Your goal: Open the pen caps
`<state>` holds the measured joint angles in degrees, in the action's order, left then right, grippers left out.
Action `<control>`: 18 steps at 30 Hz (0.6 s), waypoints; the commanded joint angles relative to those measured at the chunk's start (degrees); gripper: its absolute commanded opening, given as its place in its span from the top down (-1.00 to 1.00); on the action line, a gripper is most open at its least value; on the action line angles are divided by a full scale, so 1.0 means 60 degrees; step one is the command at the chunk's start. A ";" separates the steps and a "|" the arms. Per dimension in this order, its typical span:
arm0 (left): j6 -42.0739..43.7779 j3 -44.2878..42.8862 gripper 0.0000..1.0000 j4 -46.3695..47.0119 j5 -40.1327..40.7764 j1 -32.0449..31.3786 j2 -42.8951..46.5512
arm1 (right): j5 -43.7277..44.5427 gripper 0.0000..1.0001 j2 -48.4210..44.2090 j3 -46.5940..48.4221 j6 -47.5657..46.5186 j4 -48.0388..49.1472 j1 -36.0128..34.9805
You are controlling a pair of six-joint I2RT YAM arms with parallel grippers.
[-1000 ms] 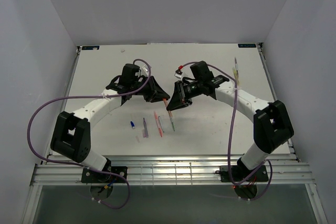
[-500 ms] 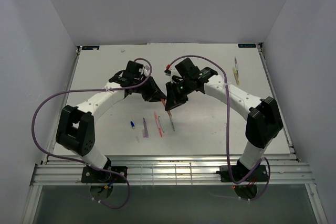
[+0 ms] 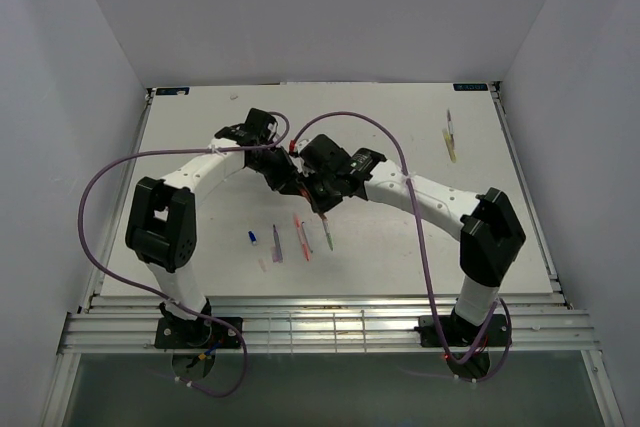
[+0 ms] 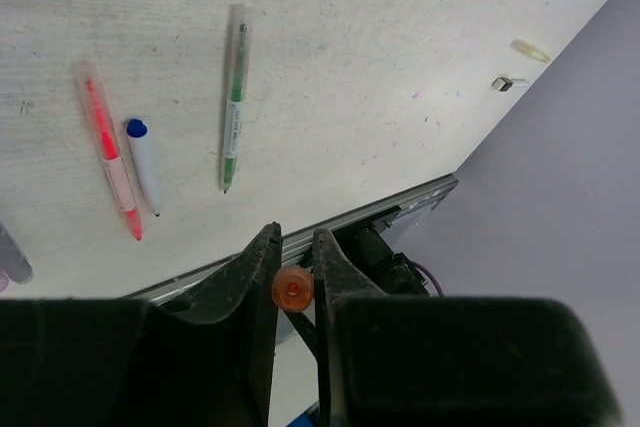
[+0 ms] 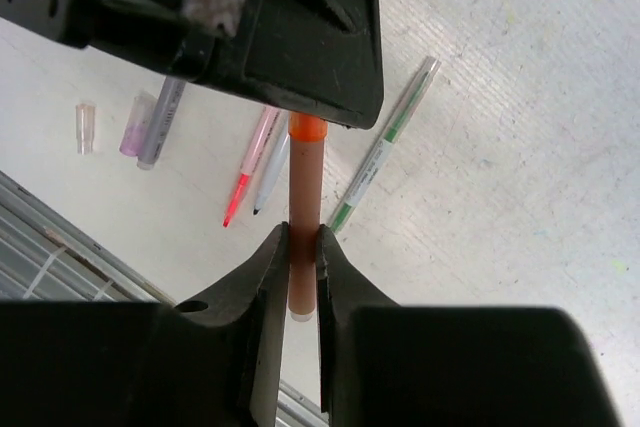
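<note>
**Grip state.** The right gripper (image 5: 302, 236) is closed almost fully on the pale barrel of the orange pen (image 5: 303, 197), and both fingers touch it. The left gripper (image 4: 295, 247) is partly closed on the other end of that pen. A round orange end shows between its fingers, and this is probably the orange cap (image 4: 292, 290). In the right wrist view this brighter orange section runs straight from the barrel into the left gripper with no gap, so treat the cap as still seated.

**Change in the last second.** Both grippers have come down over the middle of the table (image 3: 400, 137). The two grippers, slightly apart a second ago, now sit nearly against each other. Neither jaw has changed width. The pen is now held at both ends above the table, which is the condition needed for a straight pull apart along its axis.

**Surroundings.** Below the grippers lie the green pen (image 4: 234, 107), the red pen (image 4: 108, 152) and a white pen with a blue end (image 4: 143, 162). Two loose caps (image 5: 84, 127) rest beside a grey-purple pen (image 5: 165, 122). Another pen (image 3: 451, 137) lies well apart, at the far right.
</note>
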<state>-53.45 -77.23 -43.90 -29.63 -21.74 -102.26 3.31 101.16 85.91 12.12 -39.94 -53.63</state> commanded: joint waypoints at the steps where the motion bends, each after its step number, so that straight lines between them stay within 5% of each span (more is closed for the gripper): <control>1: 0.0512 -0.0722 1.00 0.0885 0.1055 0.0693 0.0475 | -0.0417 0.85 -0.0439 -0.0621 -0.0321 -0.2032 -0.0013; 10: 0.2023 0.1414 1.00 0.3725 0.0339 0.0708 0.2509 | -0.8421 0.85 -0.1025 -0.1851 0.0964 0.0926 0.1320; 14: 0.2404 0.2221 1.00 0.4503 0.0207 0.0708 0.3579 | -1.0027 0.85 -0.1129 -0.2291 0.1890 0.2393 0.1555; 18: 0.2419 0.2313 1.00 0.3952 0.0833 0.0708 0.3787 | -0.9986 0.85 -0.1201 -0.2379 0.2140 0.2732 0.1788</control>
<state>-40.99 -63.31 -20.91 -27.97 -17.10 -80.66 -48.69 96.66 71.42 21.87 -28.29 -44.27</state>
